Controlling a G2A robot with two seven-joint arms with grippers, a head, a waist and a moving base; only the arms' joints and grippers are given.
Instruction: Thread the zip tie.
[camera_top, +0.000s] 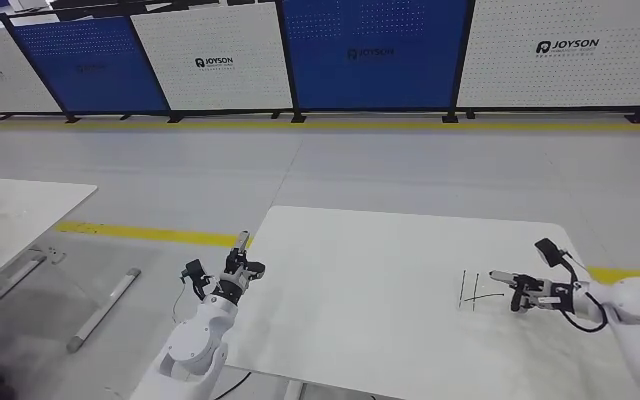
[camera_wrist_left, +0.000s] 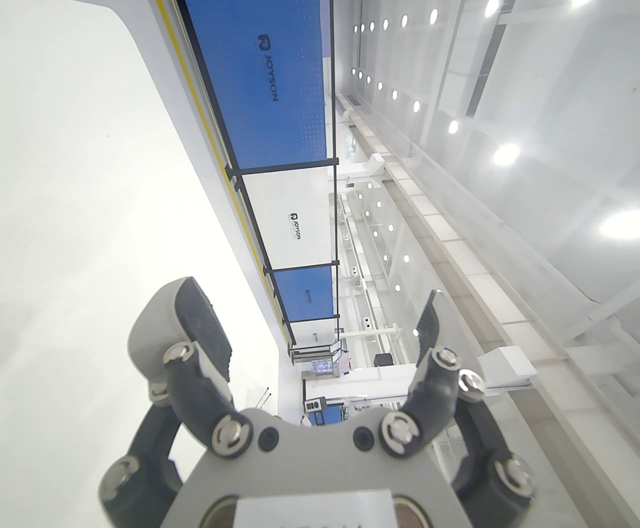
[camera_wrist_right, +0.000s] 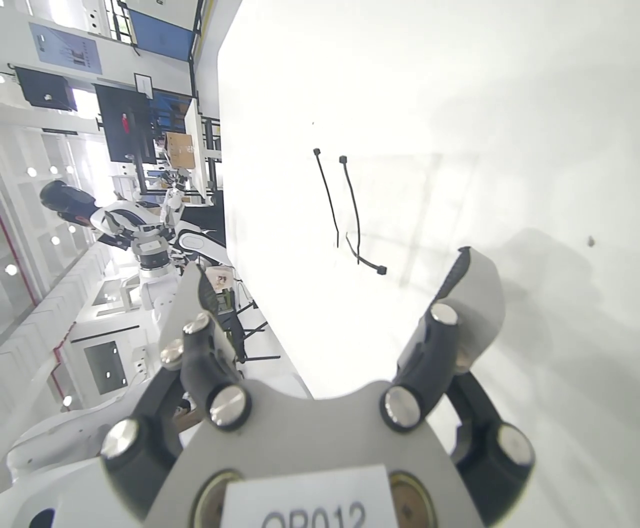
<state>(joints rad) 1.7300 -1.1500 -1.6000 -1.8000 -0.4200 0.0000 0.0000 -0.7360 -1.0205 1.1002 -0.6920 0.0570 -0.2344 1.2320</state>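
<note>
The white table (camera_top: 380, 290) had a plain matte top with rounded corners, marked by a small dark speck (camera_wrist_right: 591, 241). Three black zip ties lay flat on the table toward its right side, none threaded. Two of them, the first zip tie (camera_wrist_right: 327, 197) and the second zip tie (camera_wrist_right: 352, 205), lay almost parallel and just apart. The third zip tie (camera_wrist_right: 367, 263) lay across their tail ends, its head pointing to the table's right edge.

The right gripper (camera_wrist_right: 327, 262) hung over the table just beside the third tie's head, its fingers spread wide and holding nothing. The left gripper (camera_wrist_left: 310, 290) stood at the table's left edge, near the far corner and well apart from the ties. Its fingers were also spread wide and empty.

Past the table's far edge ran grey floor (camera_top: 400, 160) and a yellow line (camera_top: 150, 234). Beyond that stood a row of blue and white pegboard panels (camera_top: 375, 50). Left of the table stood a second white table (camera_top: 30, 210). Round ceiling lights (camera_wrist_left: 505, 154) shone above.
</note>
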